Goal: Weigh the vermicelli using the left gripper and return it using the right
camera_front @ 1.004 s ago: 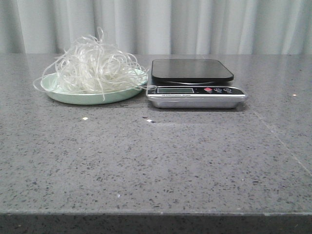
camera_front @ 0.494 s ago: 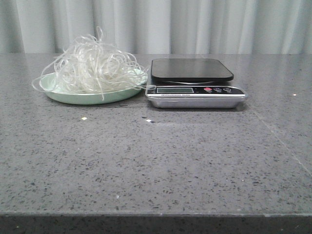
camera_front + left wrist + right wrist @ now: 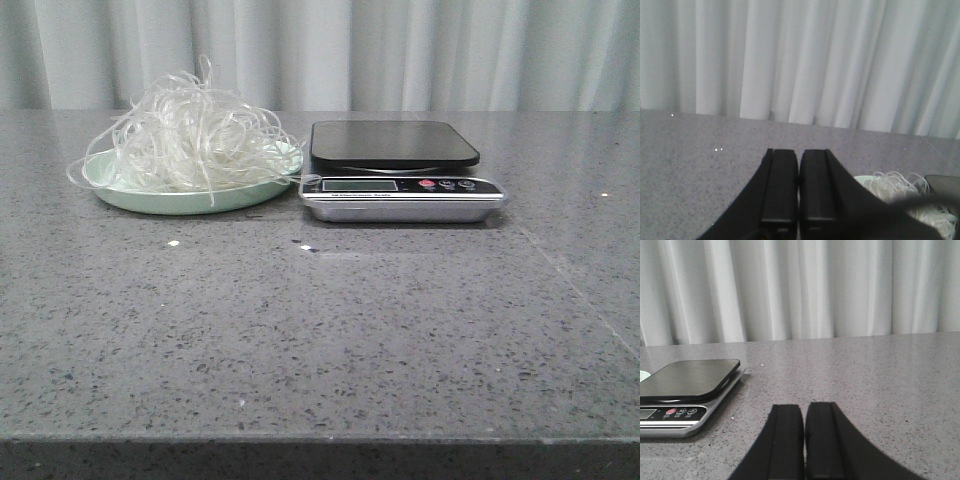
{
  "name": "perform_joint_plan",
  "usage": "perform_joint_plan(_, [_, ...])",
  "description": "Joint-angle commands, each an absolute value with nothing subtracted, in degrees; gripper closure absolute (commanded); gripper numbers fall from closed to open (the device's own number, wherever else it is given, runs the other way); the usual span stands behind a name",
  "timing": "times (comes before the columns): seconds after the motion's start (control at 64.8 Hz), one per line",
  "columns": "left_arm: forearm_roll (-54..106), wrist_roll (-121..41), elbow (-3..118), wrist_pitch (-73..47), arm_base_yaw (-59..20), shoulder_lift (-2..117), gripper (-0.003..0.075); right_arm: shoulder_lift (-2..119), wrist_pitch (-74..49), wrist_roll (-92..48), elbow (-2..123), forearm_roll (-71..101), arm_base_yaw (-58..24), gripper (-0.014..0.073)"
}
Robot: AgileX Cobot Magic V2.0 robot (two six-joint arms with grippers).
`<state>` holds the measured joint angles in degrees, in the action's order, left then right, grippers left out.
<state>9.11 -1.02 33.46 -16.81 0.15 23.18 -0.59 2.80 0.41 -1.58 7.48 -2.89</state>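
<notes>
The vermicelli (image 3: 190, 135), a fluffy nest of thin translucent white strands, lies on a pale green plate (image 3: 130, 196) at the back left of the table. A kitchen scale (image 3: 400, 170) with a black platform stands right beside the plate, its platform bare. Neither gripper shows in the front view. My left gripper (image 3: 798, 152) is shut and empty, with the vermicelli (image 3: 895, 182) off to one side. My right gripper (image 3: 804, 407) is shut and empty, apart from the scale (image 3: 687, 380).
The grey speckled table (image 3: 320, 330) runs to a front edge near the camera. A pale pleated curtain (image 3: 400, 50) hangs behind the table.
</notes>
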Motion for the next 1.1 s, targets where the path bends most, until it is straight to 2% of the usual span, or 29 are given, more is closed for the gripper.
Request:
perform_joint_plan(0.0, [10.2, -0.9, 35.4, -13.7, 0.1, 25.1, 0.0561, -1.5, 7.7, 0.0, -1.2, 7.1, -2.7, 0.0405])
perform_joint_plan(0.062, [10.1, -1.7, 35.6, -13.9, -0.3, 25.8, 0.0530, -1.5, 7.7, 0.0, -1.2, 7.1, -2.7, 0.0405])
perform_joint_plan(0.124, [10.1, -1.7, 36.2, -14.6, -2.0, 26.9, 0.0461, -1.5, 7.7, 0.0, -1.2, 7.1, -2.7, 0.0405])
perform_joint_plan(0.293, [10.0, -4.7, 40.3, -17.2, -9.3, 33.0, 0.0109, -1.5, 7.7, 0.0, -1.2, 7.1, -2.7, 0.0405])
perform_joint_plan(0.355, [10.0, -4.9, 42.5, -18.1, -11.6, 36.7, 0.0049, -1.5, 7.7, 0.0, -1.2, 7.1, -2.7, 0.0405])
perform_joint_plan(0.649, [10.0, -4.9, 57.6, -21.4, -20.4, 60.0, 0.0038, -1.5, 7.7, 0.0, -1.2, 7.1, -2.7, 0.0405])
perform_joint_plan(0.819, [10.0, -4.8, 70.8, -31.4, -21.5, 76.8, 0.0038, -1.6, 7.7, 0.0, -1.2, 7.1, -2.7, 0.0405])
perform_joint_plan(1.081, [10.3, -3.1, 84.7, -45.7, -21.5, 94.7, 0.0038, -1.6, 7.7, 0.0, -1.2, 7.1, -2.7, 0.0405])
